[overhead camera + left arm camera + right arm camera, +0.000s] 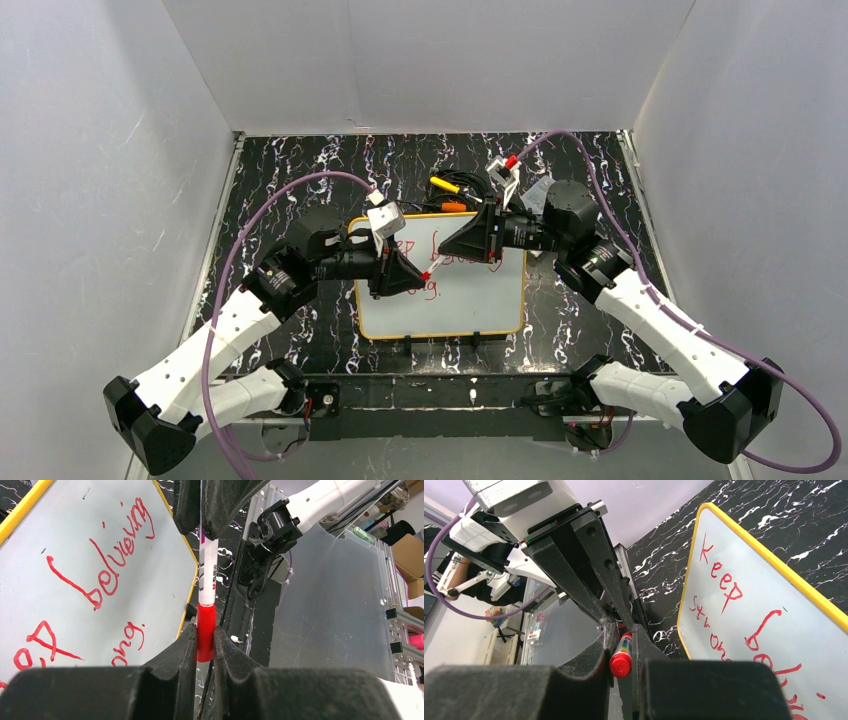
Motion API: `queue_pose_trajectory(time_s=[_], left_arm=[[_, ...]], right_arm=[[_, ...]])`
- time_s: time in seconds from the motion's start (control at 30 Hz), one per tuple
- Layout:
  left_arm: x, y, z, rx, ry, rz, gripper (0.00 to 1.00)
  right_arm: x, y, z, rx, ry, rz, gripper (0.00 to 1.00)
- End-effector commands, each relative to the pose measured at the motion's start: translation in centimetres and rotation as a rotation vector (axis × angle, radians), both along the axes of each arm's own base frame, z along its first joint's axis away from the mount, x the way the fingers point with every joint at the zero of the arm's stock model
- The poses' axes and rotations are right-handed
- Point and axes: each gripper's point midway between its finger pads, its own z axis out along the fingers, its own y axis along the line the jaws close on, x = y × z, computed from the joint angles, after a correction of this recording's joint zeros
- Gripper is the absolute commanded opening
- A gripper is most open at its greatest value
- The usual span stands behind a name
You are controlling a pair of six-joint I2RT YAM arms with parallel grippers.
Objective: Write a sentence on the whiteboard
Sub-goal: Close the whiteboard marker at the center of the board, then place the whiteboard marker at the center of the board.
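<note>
The whiteboard (470,295) lies flat on the black marbled table, yellow rim around it. The sentence (107,567) in red marker reads "Keep believing strong." and also shows in the right wrist view (724,587); from above, both grippers partly hide it. A red marker (436,266) spans between the grippers high above the board. My left gripper (418,277) is shut on the marker's red cap (205,630). My right gripper (452,250) is shut on the marker's white barrel (207,570), its red rear end (620,664) between my fingers.
Yellow (445,186) and orange (453,207) items lie just behind the board. A clear plastic box (540,190) sits at the back right, by the right arm. Two black clips (408,345) stick out of the board's near edge. White walls enclose the table.
</note>
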Motion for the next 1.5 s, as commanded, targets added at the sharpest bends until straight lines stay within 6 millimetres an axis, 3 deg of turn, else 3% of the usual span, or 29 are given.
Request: queue_pose_trajectory(time_s=[0.0, 0.77, 0.87, 0.97, 1.1, 1.23, 1.47], left_arm=[[1.2, -0.8, 4.5, -0.13, -0.146, 0.021, 0.0], [3.1, -2.0, 9.6, -0.227, -0.26, 0.044, 0.0], [2.9, -1.9, 9.5, -0.223, -0.26, 0.037, 0.0], [2.8, -1.7, 8.4, -0.192, -0.236, 0.042, 0.01], [2.7, -0.3, 6.2, -0.111, -0.195, 0.101, 0.36], [3.6, 1.4, 6.0, -0.055, -0.185, 0.208, 0.63], [7.7, 4.1, 8.3, -0.023, -0.108, 0.43, 0.81]], right_arm=[[-1.5, 0.2, -0.7, -0.005, 0.031, 0.065, 0.01], [-4.7, 1.8, -3.9, -0.091, 0.084, 0.19, 0.01], [-4.1, 1.7, -3.4, -0.089, 0.065, 0.144, 0.01], [-2.6, 0.8, -1.6, -0.089, -0.009, 0.014, 0.01], [-0.9, -1.5, 2.5, -0.106, -0.145, -0.149, 0.01], [1.6, -4.8, 3.8, -0.228, -0.196, -0.371, 0.01], [7.9, -13.2, 3.9, -0.57, -0.235, -0.878, 0.01]])
